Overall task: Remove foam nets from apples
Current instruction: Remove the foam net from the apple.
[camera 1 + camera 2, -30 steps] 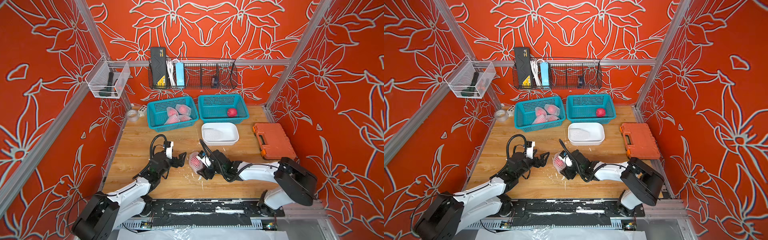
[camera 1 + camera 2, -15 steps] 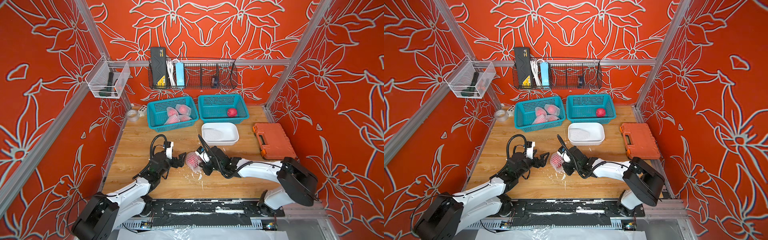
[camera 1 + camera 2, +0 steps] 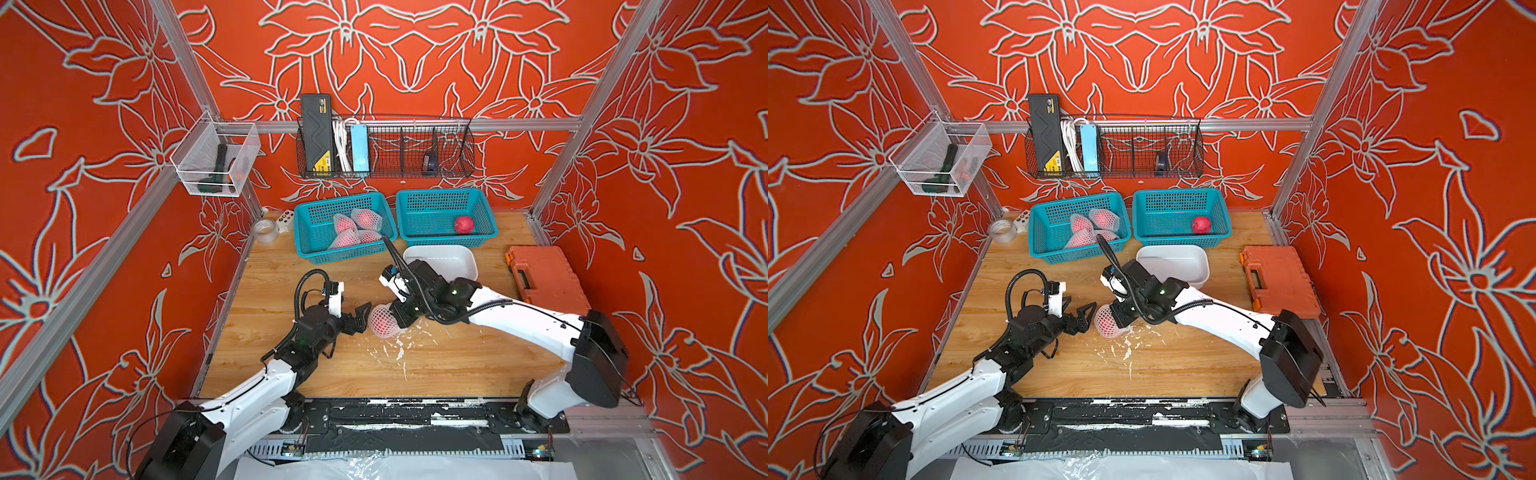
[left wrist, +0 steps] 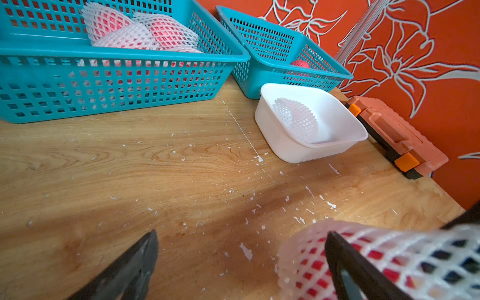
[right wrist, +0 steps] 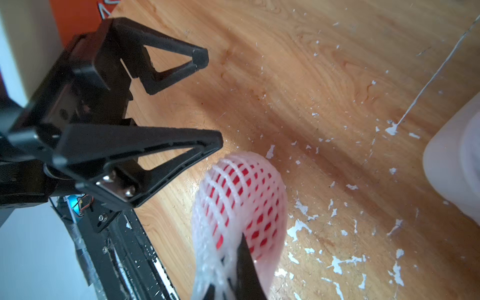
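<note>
Nearest you, the left gripper (image 3: 361,319) stands spread wide with nothing in it. Just past its fingertips the apple (image 3: 382,320) sits low at the table (image 3: 291,374), between the two grippers. The foam net (image 5: 241,197) around it runs lengthwise from one gripper to the other, rounded end toward the left and gathered end toward the right. Your right gripper (image 3: 400,316) is clamped tight on that gathered end, and as far as its wrist view shows it pinches mesh only.

The point to watch is that the apple is not centred in the left gripper. In the left wrist view it lies against one finger (image 4: 345,259), off to the side. I judge you should shift the left gripper across before closing.

Farther back, the white tray (image 3: 469,257) holds one empty net (image 4: 296,122). Beyond it, the left basket (image 3: 316,249) holds wrapped apples (image 3: 353,228) and the right basket (image 3: 415,208) holds one bare apple (image 3: 464,225).
</note>
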Available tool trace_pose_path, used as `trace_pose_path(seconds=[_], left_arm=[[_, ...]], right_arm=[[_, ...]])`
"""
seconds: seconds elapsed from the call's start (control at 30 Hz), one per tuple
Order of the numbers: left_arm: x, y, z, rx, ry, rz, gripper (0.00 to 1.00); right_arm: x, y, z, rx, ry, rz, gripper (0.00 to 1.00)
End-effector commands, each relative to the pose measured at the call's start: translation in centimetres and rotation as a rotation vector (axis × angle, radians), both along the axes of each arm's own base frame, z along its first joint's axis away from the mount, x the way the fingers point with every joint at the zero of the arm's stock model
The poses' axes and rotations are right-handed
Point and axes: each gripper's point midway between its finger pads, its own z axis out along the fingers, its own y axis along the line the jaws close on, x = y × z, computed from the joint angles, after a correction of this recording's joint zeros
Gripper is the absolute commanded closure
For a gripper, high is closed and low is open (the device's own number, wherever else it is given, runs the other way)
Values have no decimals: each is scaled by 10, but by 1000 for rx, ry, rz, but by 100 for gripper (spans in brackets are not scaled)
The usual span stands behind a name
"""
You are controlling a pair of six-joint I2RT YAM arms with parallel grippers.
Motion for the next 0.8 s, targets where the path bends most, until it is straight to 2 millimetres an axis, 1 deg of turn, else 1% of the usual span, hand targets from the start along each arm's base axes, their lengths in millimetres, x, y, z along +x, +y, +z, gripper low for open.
trace_pose_path(seconds=[0.0,0.07,0.17,0.23,0.4,0.53,0.63,0.7,0.77], left_arm=[[3,2,13,-18,-22,20,2],[3,2,12,-19,-25,19,3],[3,3,10,-17,-20,27,3],[3,3,8,-17,-17,26,3],[4,4,7,-11,-16,31,3],[4,4,8,-7,-24,32,3],[5,5,9,-7,-30,35,3],[6,5,11,-7,-35,40,3],[5,7,11,-11,-37,46,2]], right_arm=[[-29,-24,-27,-215,226,34,98],[-32,-29,-35,-300,263,56,100],[-25,-36,-48,-399,259,55,100],[-22,-33,-52,-409,260,61,98],[-13,-15,-49,-357,252,54,94],[1,-5,-38,-323,212,37,91],[12,3,-29,-287,199,23,91],[21,7,-27,-270,199,13,90],[31,12,-29,-251,202,-5,84]])
